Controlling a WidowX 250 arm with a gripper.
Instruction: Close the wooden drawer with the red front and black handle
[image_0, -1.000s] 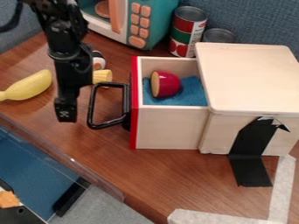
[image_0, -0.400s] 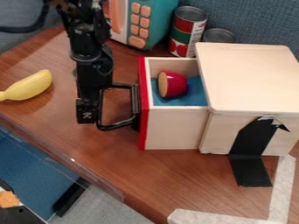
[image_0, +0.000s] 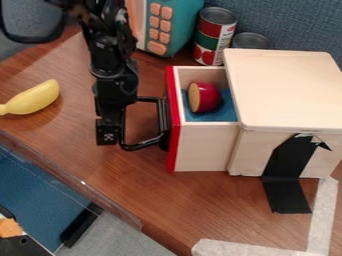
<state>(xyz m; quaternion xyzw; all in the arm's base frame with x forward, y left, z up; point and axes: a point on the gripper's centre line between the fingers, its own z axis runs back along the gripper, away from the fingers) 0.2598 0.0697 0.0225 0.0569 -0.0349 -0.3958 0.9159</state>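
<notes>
The black gripper (image_0: 110, 132) hangs down at the left of the wooden drawer (image_0: 204, 147), its lower end against the outer left side of the black drawer handle (image_0: 143, 145). The drawer has a red front edge and stands partly out of the wooden box (image_0: 284, 90). Inside it, a red toy piece (image_0: 206, 97) with a pale cut face rests on blue cloth (image_0: 228, 111). Left of the arm lies a yellow toy banana (image_0: 35, 97) on the brown table.
A teal toy microwave (image_0: 177, 25) and two cans, one a tall can (image_0: 215, 36), stand behind the drawer. Black tape (image_0: 287, 170) runs from the box front to the table (image_0: 180, 205). A clear panel edge (image_0: 80, 185) borders the table's lower left.
The gripper has moved right, and the drawer has slid right, further into the box, with the red piece inside. The arm now covers the small toys that showed behind it.
</notes>
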